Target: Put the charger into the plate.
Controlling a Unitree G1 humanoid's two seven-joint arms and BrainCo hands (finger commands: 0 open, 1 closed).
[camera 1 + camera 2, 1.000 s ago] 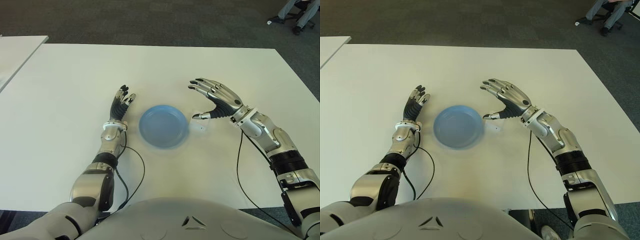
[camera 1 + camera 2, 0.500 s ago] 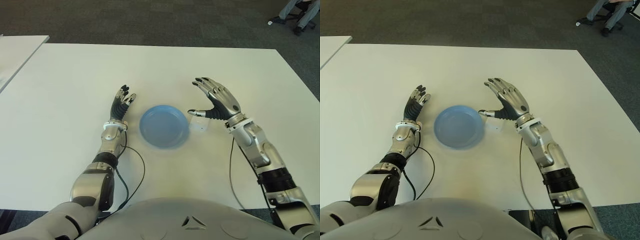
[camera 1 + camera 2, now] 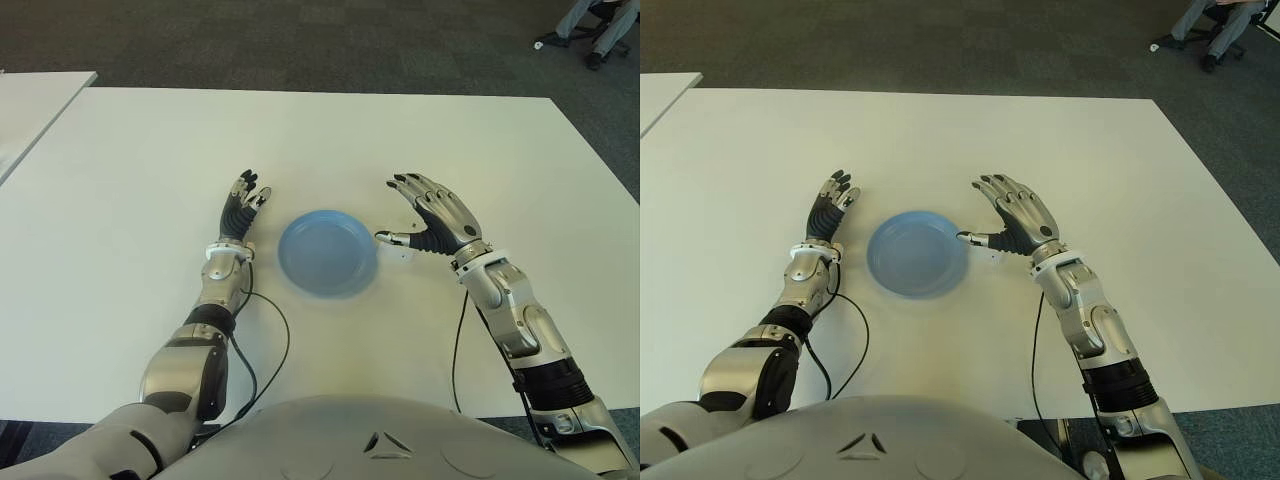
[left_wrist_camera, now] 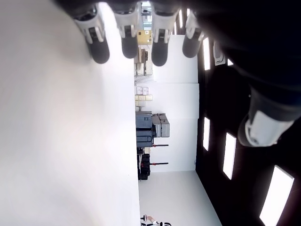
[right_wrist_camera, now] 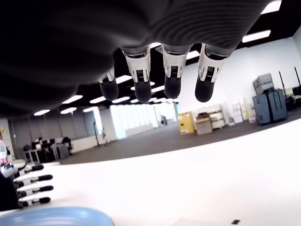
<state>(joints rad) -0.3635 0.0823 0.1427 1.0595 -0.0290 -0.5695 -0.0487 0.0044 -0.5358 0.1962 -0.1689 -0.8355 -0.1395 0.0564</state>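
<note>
- The charger (image 3: 401, 252), a small white block, lies on the tabletop (image 3: 400, 130) just beside the plate's right rim, not yet lifted.
- The right robot hand (image 3: 436, 215) hovers over it with fingers spread wide and the thumb reaching toward the plate side, holding nothing; this looks like a pose for closing down around the charger.
- The blue plate (image 3: 327, 251) sits between both hands, so the carry should be short.
- The left robot hand (image 3: 243, 210) shows just left of the plate, fingers relaxed and empty, apparently kept clear of the drop spot.
</note>
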